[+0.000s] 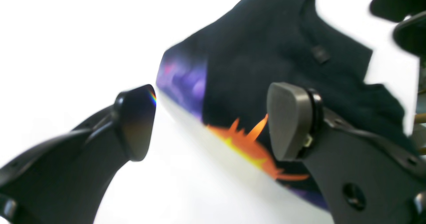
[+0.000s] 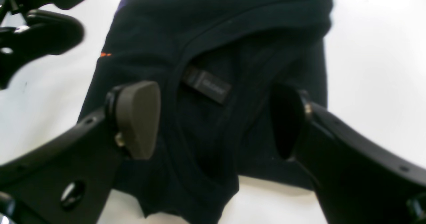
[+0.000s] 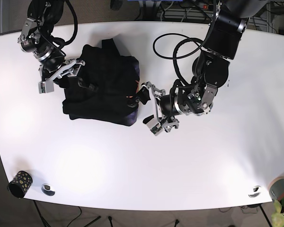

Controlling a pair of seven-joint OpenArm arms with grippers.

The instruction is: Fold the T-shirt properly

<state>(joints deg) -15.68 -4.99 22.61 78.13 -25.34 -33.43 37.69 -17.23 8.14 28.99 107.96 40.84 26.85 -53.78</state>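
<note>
Both grippers stand wide open, holding nothing. The left gripper (image 1: 211,120) should pinch the black T-shirt's (image 3: 102,90) printed edge; the right gripper (image 2: 214,119) its collar.

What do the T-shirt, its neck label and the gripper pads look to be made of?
T-shirt: soft matte knit, likely cotton jersey, with a ribbed collar and a glossier orange and purple print.
Neck label: probably a woven tag with faint lettering.
Right gripper pads: smooth matte grey, rubber or plastic; cannot tell which.
</note>
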